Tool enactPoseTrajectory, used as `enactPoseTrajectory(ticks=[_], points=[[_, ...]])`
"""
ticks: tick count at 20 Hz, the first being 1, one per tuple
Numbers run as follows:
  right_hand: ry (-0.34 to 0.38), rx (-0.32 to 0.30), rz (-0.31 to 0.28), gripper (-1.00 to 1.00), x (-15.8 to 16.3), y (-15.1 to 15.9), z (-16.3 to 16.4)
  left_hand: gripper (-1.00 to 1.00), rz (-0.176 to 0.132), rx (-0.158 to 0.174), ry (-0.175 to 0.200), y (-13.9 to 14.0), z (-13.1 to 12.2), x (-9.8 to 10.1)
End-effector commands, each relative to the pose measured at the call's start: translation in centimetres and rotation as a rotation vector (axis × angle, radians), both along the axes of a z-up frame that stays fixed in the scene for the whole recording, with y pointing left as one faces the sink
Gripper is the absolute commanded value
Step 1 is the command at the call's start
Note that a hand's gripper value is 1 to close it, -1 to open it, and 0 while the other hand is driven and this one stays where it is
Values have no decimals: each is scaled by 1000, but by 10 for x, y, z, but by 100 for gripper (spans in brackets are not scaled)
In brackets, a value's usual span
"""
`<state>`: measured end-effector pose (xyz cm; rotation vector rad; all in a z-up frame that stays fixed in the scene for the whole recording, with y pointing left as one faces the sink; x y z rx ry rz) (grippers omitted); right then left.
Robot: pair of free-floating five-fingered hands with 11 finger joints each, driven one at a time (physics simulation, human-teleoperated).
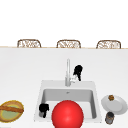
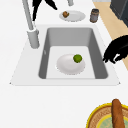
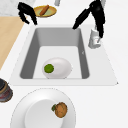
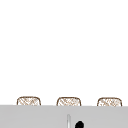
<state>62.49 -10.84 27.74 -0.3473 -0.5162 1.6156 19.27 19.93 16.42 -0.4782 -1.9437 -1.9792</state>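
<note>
My left hand (image 1: 43,109) hangs over the front left rim of the sink (image 1: 40,100), its fingers loosely bent and holding nothing; it is also in the left side view (image 2: 117,50) and the right side view (image 3: 26,12). My right hand (image 1: 78,71) hovers just right of the faucet (image 1: 67,72), fingers spread and pointing down, gripping nothing (image 3: 96,12). On the basin floor lies a white plate (image 2: 68,66) with a green lime (image 2: 77,58) on it.
A large red ball (image 1: 67,114) covers the front middle of the sink. Right of the sink are a white plate (image 1: 117,106) with a brown food item (image 1: 111,97) and a dark jar (image 1: 109,117). A yellow-rimmed plate holding a bread stick (image 1: 11,110) sits at the left.
</note>
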Motion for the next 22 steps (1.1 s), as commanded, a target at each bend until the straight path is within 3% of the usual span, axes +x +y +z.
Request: enactPoseTrajectory(ticks=[1,5,12,15,22], points=[[-22,-8,37,-100,21,3,0,0,0,0,0,0,0,0],[-4,-2,7,-100,15,-5,30,0,0,0,0,0,0,0],[-3,7,5,-100,6,-17,71,0,0,0,0,0,0,0],[37,5,45,-100,13,-8,48,0,0,0,0,0,0,0],[-4,-36,80,-100,23,8,14,0,0,0,0,0,0,0]])
